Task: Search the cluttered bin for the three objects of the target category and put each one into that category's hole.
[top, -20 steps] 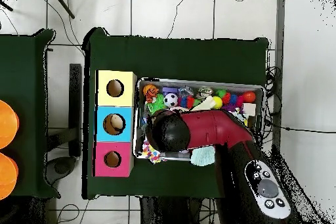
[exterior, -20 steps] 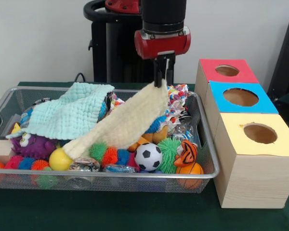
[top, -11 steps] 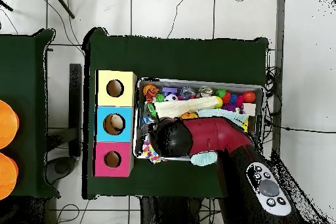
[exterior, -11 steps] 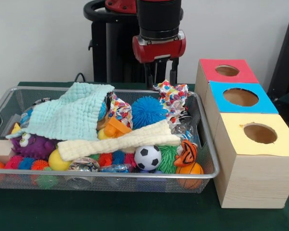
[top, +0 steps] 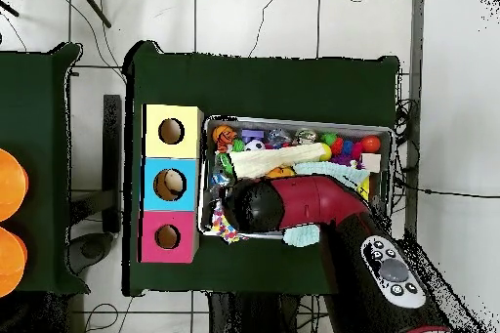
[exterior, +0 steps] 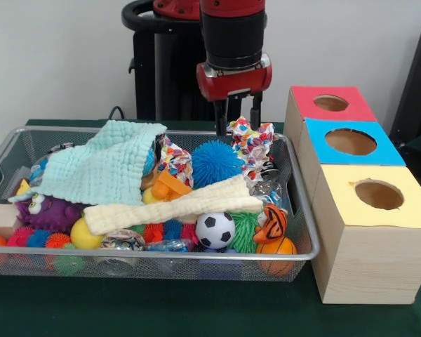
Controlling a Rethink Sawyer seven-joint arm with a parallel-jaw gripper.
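With the black two-fingered pincer (exterior: 236, 114) spread and empty above the silver wire-mesh bin's (exterior: 196, 260) far rim, descend straight onto one exposed toy, perhaps the blue spiky rubber ball (exterior: 215, 162), clear of the cream cloth strip (exterior: 175, 206).

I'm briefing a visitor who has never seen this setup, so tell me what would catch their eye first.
The red and black arm hangs from the top, its gripper open and empty just above the wire basket. The basket brims with bright toys, with a cream cloth lying across them and a mint cloth at the back left. To its right stand three wooden boxes with red, blue and yellow tops, each with a round hole.
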